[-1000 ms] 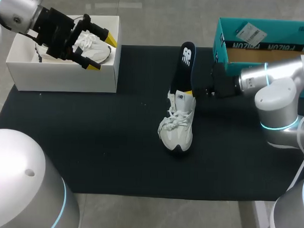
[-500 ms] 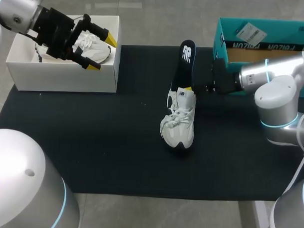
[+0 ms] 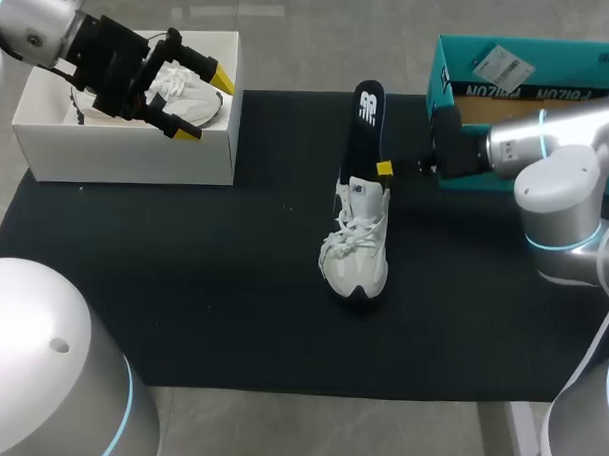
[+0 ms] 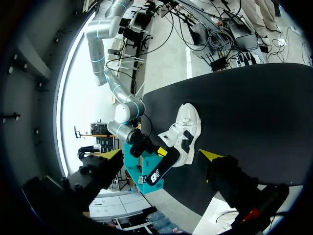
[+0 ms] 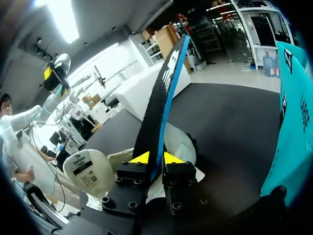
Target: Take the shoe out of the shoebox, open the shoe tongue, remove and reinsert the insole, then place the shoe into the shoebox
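A white sneaker [image 3: 356, 252] stands on the black mat [image 3: 212, 285], toe toward the near edge. A black insole [image 3: 366, 125] sticks up and back out of its opening. My right gripper [image 3: 384, 169] is at the shoe's heel; in the right wrist view the right gripper [image 5: 155, 157] is shut on the insole [image 5: 164, 93], with the sneaker [image 5: 183, 144] just beyond the fingers. My left gripper [image 3: 205, 106] hangs open over the white shoebox [image 3: 127, 152] at the far left. Its wrist view shows the sneaker [image 4: 188, 122] and insole [image 4: 159, 171] far ahead of the left gripper [image 4: 161, 155].
A second white shoe [image 3: 184, 92] lies inside the white shoebox under my left gripper. A teal box [image 3: 530, 71] stands at the far right, close behind my right arm. The mat covers most of the table in front of the sneaker.
My right gripper has drawn back toward the teal box and slightly farther away, keeping the insole. The insole's top has leaned a little to the left. The left arm has kept still.
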You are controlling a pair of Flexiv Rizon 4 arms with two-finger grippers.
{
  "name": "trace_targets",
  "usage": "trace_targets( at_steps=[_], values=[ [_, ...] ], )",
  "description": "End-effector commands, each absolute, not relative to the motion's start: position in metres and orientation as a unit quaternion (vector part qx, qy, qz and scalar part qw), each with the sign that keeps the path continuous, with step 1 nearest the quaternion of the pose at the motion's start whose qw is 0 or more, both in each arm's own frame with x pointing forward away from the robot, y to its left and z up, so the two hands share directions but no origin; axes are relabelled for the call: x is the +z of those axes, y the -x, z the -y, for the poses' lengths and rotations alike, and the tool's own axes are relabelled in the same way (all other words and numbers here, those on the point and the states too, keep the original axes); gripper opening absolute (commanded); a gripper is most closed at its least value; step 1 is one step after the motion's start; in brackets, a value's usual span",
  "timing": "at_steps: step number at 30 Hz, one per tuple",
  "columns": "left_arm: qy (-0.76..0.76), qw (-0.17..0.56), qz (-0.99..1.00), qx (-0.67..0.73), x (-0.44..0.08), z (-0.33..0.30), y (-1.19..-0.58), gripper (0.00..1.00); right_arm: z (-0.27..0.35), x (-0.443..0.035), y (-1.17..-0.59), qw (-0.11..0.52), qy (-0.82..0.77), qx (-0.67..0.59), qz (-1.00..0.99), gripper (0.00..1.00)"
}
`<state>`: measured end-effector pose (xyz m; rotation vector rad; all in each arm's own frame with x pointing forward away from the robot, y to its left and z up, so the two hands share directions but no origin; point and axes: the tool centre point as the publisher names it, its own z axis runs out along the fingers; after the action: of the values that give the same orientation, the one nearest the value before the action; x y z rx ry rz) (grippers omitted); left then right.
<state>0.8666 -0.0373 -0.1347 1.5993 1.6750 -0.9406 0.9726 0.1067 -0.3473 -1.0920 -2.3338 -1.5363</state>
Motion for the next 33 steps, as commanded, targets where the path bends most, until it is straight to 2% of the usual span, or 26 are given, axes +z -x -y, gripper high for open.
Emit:
trace_targets(
  at_steps=[1, 23, 24, 25, 28, 33],
  values=[
    [-0.608, 0.314, -0.636, -0.356, -0.134, 0.037, -0.866, 1.00, -0.109, -0.345, -0.974, 0.069, 0.363, -0.509, 0.777, 0.00],
    [-0.608, 0.314, -0.636, -0.356, -0.134, 0.037, -0.866, 1.00, -0.109, -0.366, -0.935, 0.091, 0.384, -0.470, 0.789, 0.00],
    [-0.608, 0.314, -0.636, -0.356, -0.134, 0.037, -0.866, 1.00, -0.109, -0.365, -0.937, 0.088, 0.384, -0.471, 0.789, 0.11],
    [-0.608, 0.314, -0.636, -0.356, -0.134, 0.037, -0.866, 1.00, -0.109, -0.363, -0.940, 0.083, 0.383, -0.472, 0.789, 0.42],
    [-0.608, 0.314, -0.636, -0.356, -0.134, 0.037, -0.866, 1.00, -0.108, -0.356, -0.949, 0.072, 0.381, -0.480, 0.787, 0.48],
    [-0.608, 0.314, -0.636, -0.356, -0.134, 0.037, -0.866, 1.00, -0.107, -0.348, -0.962, 0.060, 0.373, -0.489, 0.786, 0.46]
  ],
)
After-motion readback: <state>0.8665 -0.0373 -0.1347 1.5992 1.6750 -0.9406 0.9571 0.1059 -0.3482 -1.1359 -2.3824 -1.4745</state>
